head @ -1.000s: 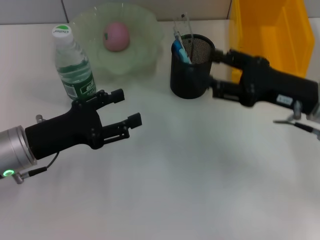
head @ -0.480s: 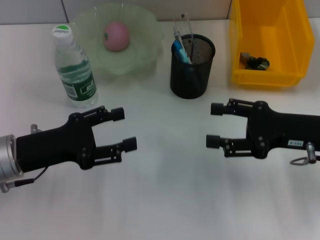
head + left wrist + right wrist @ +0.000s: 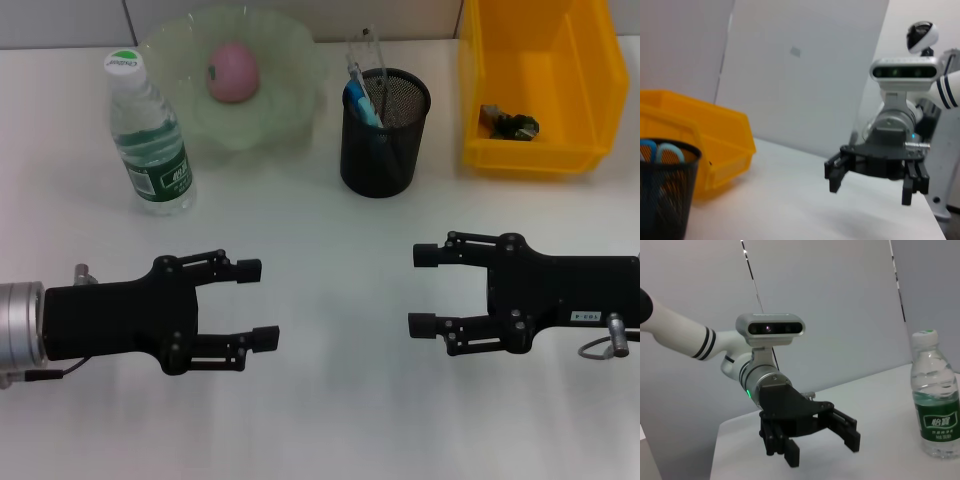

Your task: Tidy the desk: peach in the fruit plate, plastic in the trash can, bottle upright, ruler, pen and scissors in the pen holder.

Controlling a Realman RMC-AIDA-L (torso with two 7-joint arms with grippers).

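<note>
Both pincers released: left pincer (image 3: 254, 303), right pincer (image 3: 422, 290), near side of pen holder (image 3: 385, 132). Bottle (image 3: 146, 133) upright left of it; smooth, probably light; take at waist.

Both arms low over the desk (image 3: 330, 420), near side, well apart, pointing at each other. Left gripper (image 3: 255, 305): jaws spread, nothing between them, fingers level with the desk surface, arm coming in from the desk's left edge. Right gripper (image 3: 420, 290): jaws spread too, empty, arm coming in from the desk's right edge. Neither one touches the desk.
</note>
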